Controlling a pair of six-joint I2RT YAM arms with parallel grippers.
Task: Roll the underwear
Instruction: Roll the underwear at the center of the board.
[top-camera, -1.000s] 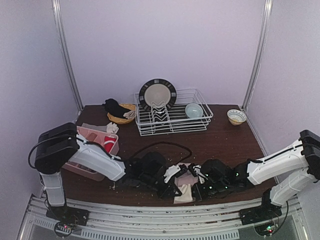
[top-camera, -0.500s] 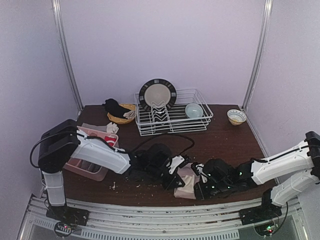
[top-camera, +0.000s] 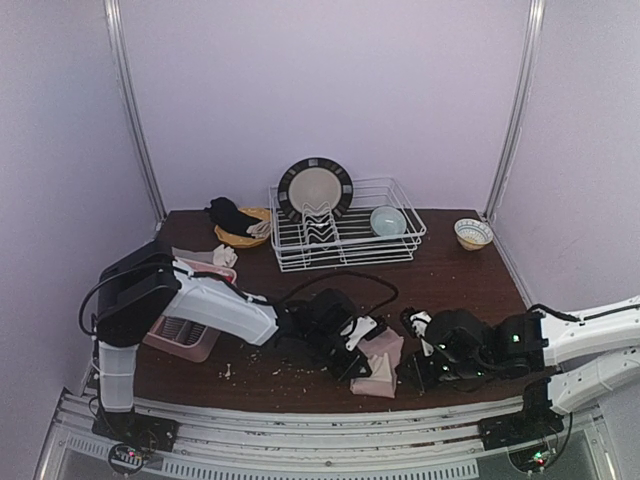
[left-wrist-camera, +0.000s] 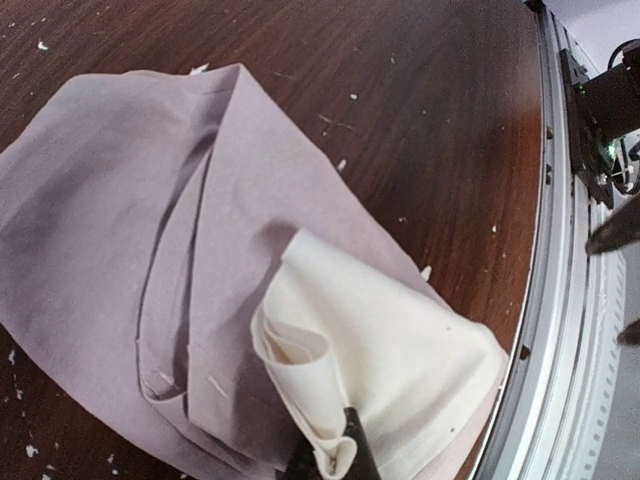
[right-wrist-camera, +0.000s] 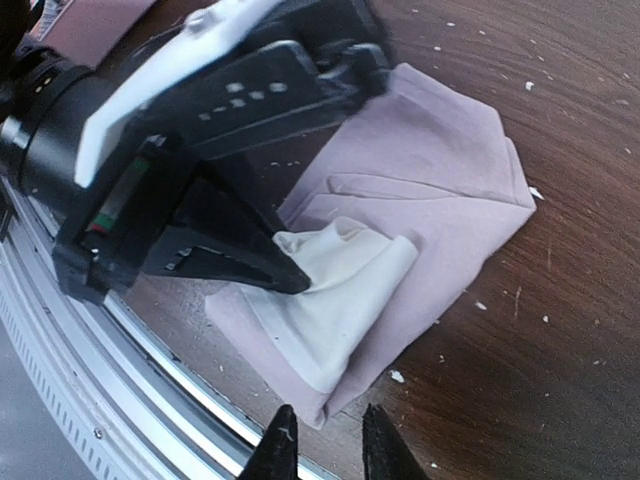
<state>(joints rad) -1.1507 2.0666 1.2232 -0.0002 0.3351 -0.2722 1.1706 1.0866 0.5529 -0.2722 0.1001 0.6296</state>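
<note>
The underwear is a pale lilac cloth with a cream band, lying flat near the table's front edge. My left gripper is shut on a folded corner of the cream band and holds it lifted over the lilac part; its fingertips pinch the fold. My right gripper is just right of the cloth. In the right wrist view its jaws stand a little apart and empty, just off the near corner of the underwear.
A white wire dish rack with a plate and a bowl stands at the back. A small bowl is back right, a yellow bowl with black cloth back left, a pink bin left. The metal rail runs along the front edge.
My left gripper has moved right and away from the edge, drawing the cream band over the lilac cloth. My right gripper has drawn back to the right, off the underwear.
</note>
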